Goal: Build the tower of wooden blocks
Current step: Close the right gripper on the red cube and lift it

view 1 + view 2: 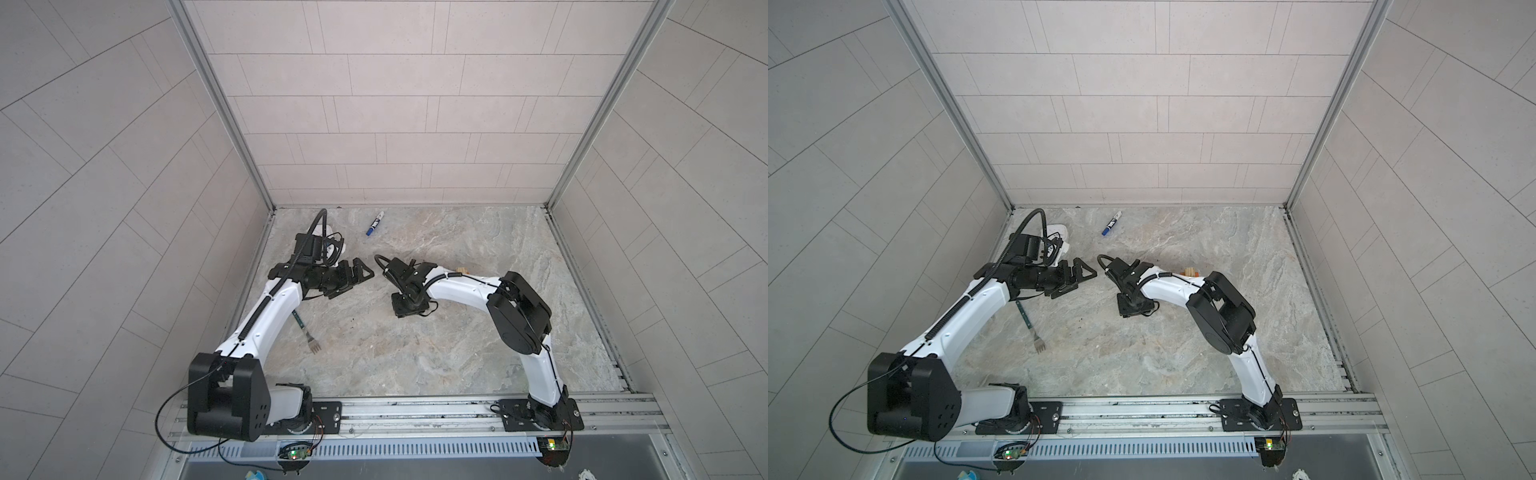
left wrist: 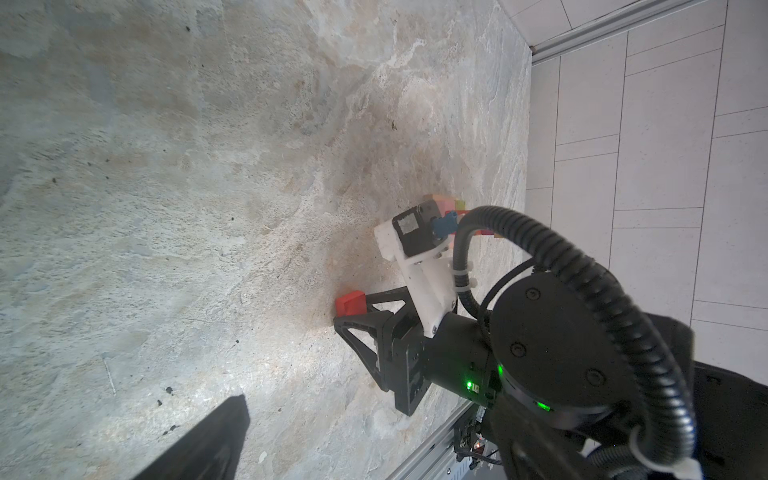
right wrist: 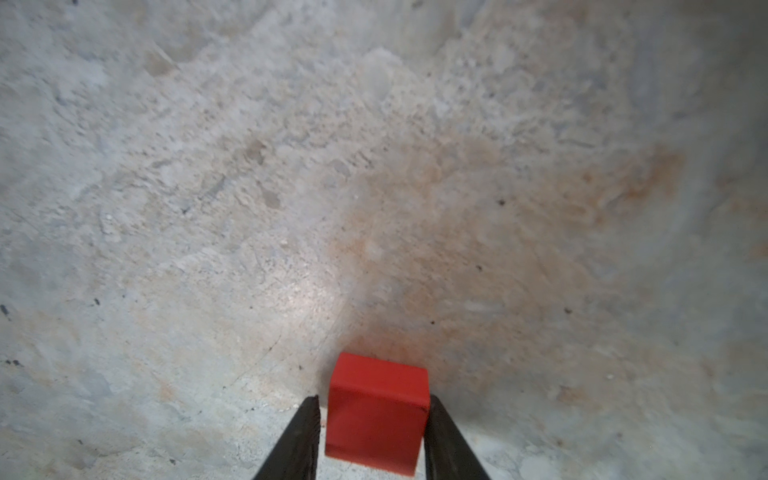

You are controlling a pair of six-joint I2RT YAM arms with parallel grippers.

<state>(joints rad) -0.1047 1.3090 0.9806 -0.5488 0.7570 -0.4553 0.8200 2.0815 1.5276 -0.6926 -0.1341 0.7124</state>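
Note:
A red cube (image 3: 376,415) rests on the stone tabletop between the jaws of my right gripper (image 3: 372,399). One finger touches its side and a thin gap shows at the other, so the gripper is open around the cube. The left wrist view shows the same cube (image 2: 351,303) at that gripper's (image 2: 348,312) tips. The tower (image 2: 451,208), a small stack of coloured and tan blocks, stands just behind the right wrist; only tan ends (image 1: 460,271) show in both top views. My left gripper (image 1: 361,274) hovers open and empty to the left. Both of its fingers (image 2: 208,449) show.
A blue-capped marker pen (image 1: 375,223) lies near the back wall. A fork (image 1: 307,332) lies beside the left arm. A white object (image 1: 328,232) sits partly hidden behind the left wrist. The metal rail (image 1: 415,409) runs along the table's front edge.

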